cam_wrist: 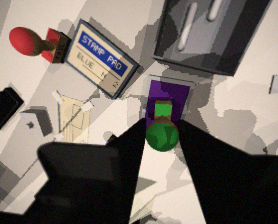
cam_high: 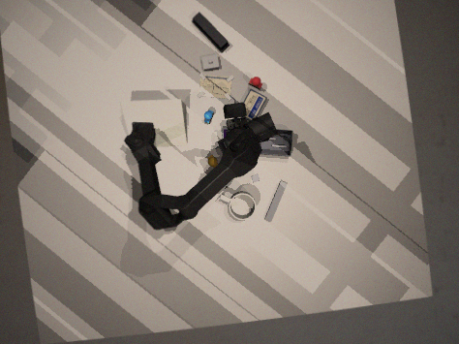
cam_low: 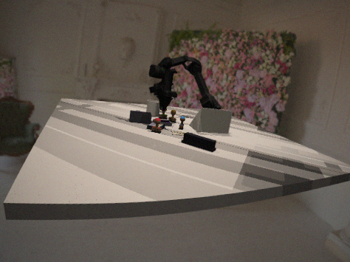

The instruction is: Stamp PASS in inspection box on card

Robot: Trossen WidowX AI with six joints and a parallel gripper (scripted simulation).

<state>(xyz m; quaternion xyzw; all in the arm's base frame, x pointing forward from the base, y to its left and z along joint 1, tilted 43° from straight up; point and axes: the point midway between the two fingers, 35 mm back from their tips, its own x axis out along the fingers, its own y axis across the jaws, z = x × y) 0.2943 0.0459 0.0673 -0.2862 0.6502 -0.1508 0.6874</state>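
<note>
My gripper (cam_wrist: 161, 123) (cam_low: 165, 108) is shut on a green-knobbed stamp (cam_wrist: 162, 137). The stamp's small brown base with a green top patch shows over the purple ink pad (cam_wrist: 171, 89) in the wrist view; whether it touches the pad cannot be told. Its printed word is hidden. A case marked STAMP PAD BLUE (cam_wrist: 101, 60) (cam_high: 254, 104) lies beside the pad. The cream card (cam_wrist: 70, 131) (cam_high: 216, 86) lies beyond the case, with a faint box outline; shadow edges cross it and no clear print shows.
A red-knobbed stamp (cam_high: 256, 81) (cam_wrist: 24, 41) stands by the case, a blue-knobbed one (cam_high: 208, 116) and an amber-knobbed one (cam_high: 212, 161) nearby. Around them are a dark tray (cam_low: 140, 116), a mug (cam_low: 152, 108), a grey bar (cam_high: 276, 201), a black block (cam_high: 210, 32) and a large pale block (cam_low: 215, 121).
</note>
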